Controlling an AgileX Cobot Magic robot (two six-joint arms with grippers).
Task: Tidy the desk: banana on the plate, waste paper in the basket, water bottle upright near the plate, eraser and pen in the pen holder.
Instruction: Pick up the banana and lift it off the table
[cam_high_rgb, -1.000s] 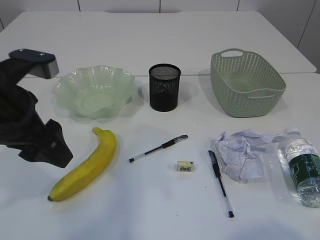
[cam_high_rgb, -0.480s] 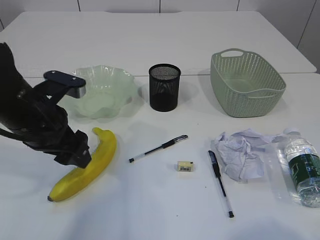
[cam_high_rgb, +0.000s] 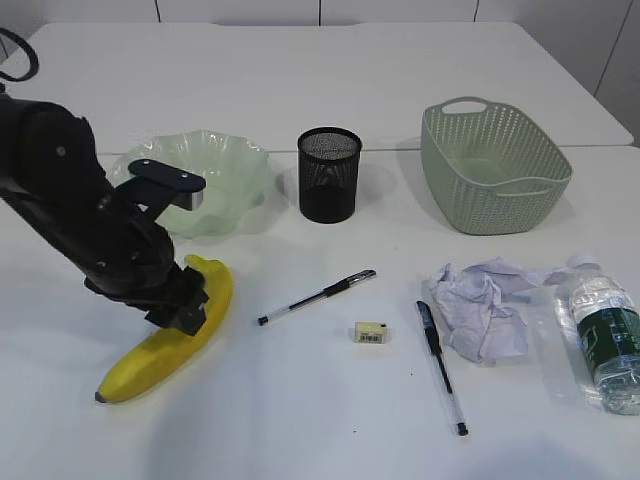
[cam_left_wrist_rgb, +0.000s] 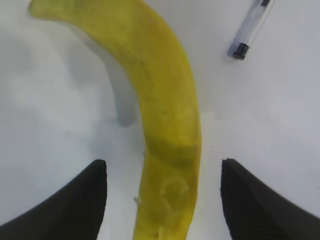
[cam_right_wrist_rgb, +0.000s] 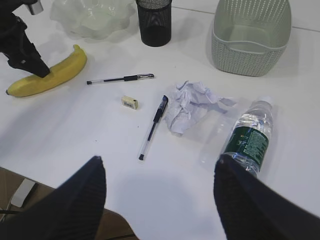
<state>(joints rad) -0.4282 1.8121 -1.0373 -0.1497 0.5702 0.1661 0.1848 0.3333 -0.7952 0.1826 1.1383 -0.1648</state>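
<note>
A yellow banana (cam_high_rgb: 145, 368) lies at the front left. My left gripper (cam_high_rgb: 186, 310) is low over its middle, open, one finger on each side with gaps to the peel (cam_left_wrist_rgb: 167, 100). The pale green plate (cam_high_rgb: 245, 170) stands behind it. One pen (cam_high_rgb: 318, 296) lies mid-table, another pen (cam_high_rgb: 440, 365) beside the crumpled waste paper (cam_high_rgb: 483, 305). The small eraser (cam_high_rgb: 371, 332) sits between the pens. The water bottle (cam_high_rgb: 605, 335) lies on its side at the right edge. My right gripper (cam_right_wrist_rgb: 159, 159) hangs open high above the table's front, out of the exterior view.
The black mesh pen holder (cam_high_rgb: 329, 175) stands at the back centre. The green basket (cam_high_rgb: 545, 185) sits at the back right. A seam between two tables runs behind the plate and basket.
My left arm has swung right and come down from beside the banana until its jaws straddle the fruit. Nothing on the table has moved.
</note>
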